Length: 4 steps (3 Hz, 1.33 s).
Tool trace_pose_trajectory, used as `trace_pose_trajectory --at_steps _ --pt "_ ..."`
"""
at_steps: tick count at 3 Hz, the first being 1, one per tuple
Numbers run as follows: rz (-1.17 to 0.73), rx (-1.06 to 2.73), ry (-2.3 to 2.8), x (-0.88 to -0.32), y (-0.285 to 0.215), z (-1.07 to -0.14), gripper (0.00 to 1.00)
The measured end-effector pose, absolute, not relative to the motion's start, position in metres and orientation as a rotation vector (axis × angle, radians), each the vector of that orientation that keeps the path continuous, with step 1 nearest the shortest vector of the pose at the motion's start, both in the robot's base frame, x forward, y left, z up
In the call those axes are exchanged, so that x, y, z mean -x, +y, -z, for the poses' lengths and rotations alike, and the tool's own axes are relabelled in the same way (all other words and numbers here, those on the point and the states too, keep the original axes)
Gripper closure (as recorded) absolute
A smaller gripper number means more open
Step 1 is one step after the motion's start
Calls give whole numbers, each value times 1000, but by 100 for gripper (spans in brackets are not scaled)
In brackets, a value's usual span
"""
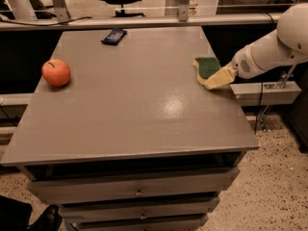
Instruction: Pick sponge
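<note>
The sponge (205, 67) lies flat near the right edge of the grey table (134, 105), dark green top up with a pale yellow side showing. My gripper (214, 81), cream-yellow, comes in from the right on a white arm. It sits low over the table at the sponge's front right corner, touching or nearly touching it. Part of the sponge's near right corner is hidden behind the gripper.
A red apple (56, 72) sits at the table's left side. A dark flat packet (113, 35) lies at the far edge. A metal rail (144, 22) runs behind the table. Drawers (137, 189) are below the front. A white shelf (264, 93) is right of the table.
</note>
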<state>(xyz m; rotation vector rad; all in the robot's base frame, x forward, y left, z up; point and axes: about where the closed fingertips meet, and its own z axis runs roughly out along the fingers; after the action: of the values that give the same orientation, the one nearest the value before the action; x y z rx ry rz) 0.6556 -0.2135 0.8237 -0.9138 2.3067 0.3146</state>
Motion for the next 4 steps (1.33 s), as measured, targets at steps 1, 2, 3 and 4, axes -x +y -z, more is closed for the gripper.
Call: trace_pose_trajectory --at_steps 1,2,3,4 --pt "-315 914 2307 -656 -213 -825 87" --pt "-315 914 2306 -656 -213 -829 100" --pt "-315 914 2306 -656 -213 -829 100" --pt "-369 952 2244 -649 -207 -850 100"
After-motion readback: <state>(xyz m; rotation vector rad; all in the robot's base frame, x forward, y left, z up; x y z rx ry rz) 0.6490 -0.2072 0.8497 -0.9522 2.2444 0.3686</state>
